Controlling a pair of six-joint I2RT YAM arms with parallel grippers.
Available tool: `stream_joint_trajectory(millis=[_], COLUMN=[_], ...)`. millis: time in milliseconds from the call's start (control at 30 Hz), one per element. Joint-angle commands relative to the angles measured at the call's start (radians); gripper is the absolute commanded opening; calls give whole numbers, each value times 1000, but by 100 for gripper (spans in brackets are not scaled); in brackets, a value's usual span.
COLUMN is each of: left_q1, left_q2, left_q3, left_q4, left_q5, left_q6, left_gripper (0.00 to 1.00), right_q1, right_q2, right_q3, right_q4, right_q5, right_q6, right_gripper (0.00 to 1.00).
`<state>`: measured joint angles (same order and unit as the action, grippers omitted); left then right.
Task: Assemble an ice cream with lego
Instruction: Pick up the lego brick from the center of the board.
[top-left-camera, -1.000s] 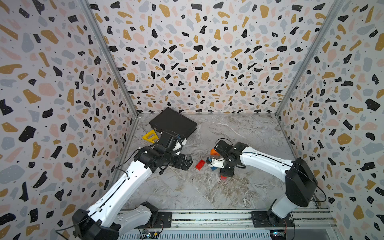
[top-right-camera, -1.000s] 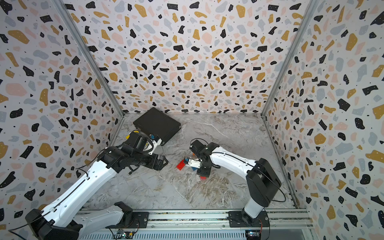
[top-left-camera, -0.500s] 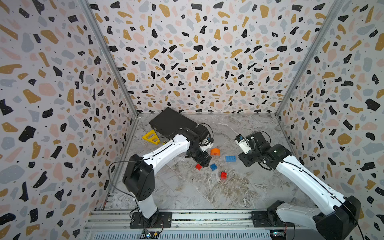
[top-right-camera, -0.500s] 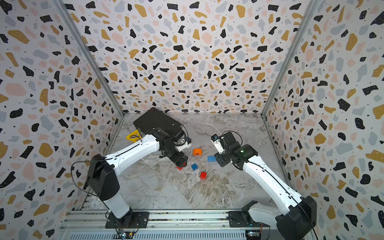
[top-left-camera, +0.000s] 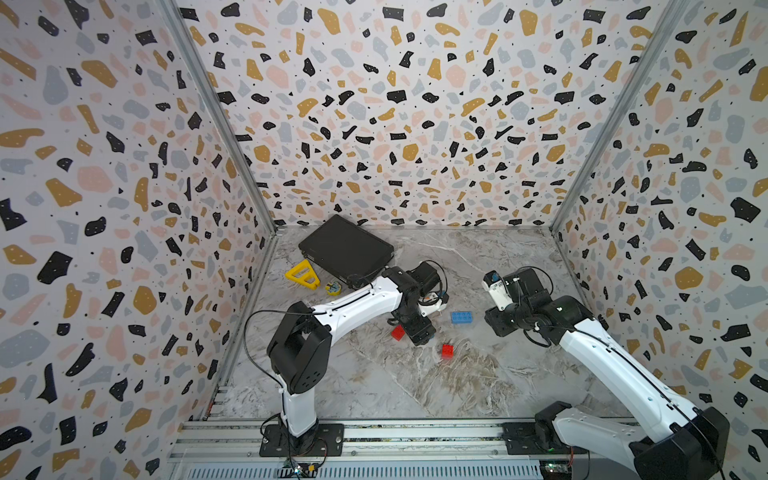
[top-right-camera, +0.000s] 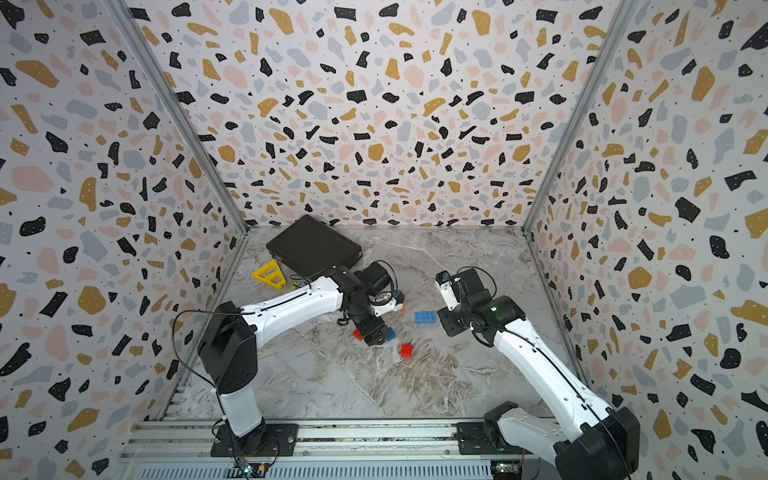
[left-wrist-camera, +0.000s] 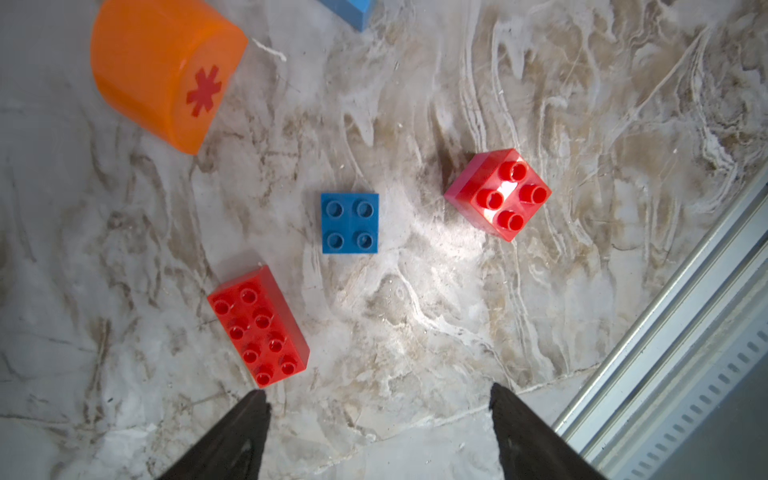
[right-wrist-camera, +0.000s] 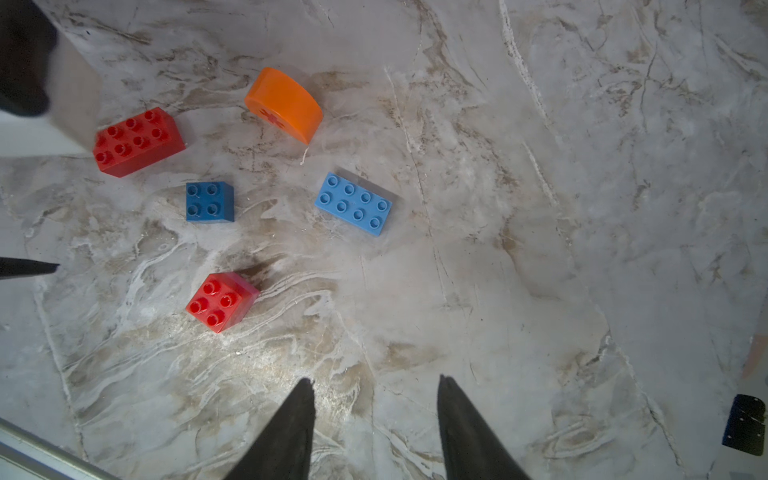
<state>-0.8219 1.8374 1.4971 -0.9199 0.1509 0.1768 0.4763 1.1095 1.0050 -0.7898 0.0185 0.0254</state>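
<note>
Lego, unassembled, pieces lying apart mid-frame on the table (top-left-camera: 415, 386): orange dome (right-wrist-camera: 283, 104) showing red asterisk; long red (right-wrist-camera: 139, 141), long light-blue (right-wrist-camera: 353, 203), small blue (right-wrist-camera: 210, 202), red-on-pink square pair (right-wrist-camera: 222, 301) sitting studs-up.

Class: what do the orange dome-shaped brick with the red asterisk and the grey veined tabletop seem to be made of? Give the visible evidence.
Orange dome-shaped brick: probably moulded plastic, smooth and slightly glossy; even colour, rounded edges, printed asterisk.
Grey veined tabletop: marble look, though possibly a printed laminate or film; the veining looks flat, with a dull sheen.
</note>
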Motion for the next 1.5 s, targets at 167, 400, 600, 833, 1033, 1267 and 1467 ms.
stream_joint_trajectory(millis=[167, 400, 600, 833, 1033, 1267, 1467], left_q1=[-21, -25, -25, -35, -39, -48, -56], left_q2=[63, 137, 155, 179, 199, 219, 237], left_q3=[-13, 17, 25, 19, 27, 42, 49], left_q4=[118, 109, 138, 162, 179, 185, 179], left_q5=[-41, -58, -77, -100, -116, -121, -144], left_q6=[8, 23, 21, 17, 6, 3, 3], left_gripper=[82, 78, 74, 67, 64, 57, 54], right_q1=[-12, -16, -18, -20, -21, -22, -22], right_q2=[-22, -17, -16, -11, -9, -8, -7], right_q3=[-2, -7, -8, -9, -9, -11, -11], right_q4=[9, 9, 7, 5, 6, 2, 1], right_q5=[-11, -8, -8, -8, -8, -8, -9], right_q6=[14, 15, 15, 13, 13, 13, 13], right_gripper=[51, 51, 51, 51, 51, 51, 51])
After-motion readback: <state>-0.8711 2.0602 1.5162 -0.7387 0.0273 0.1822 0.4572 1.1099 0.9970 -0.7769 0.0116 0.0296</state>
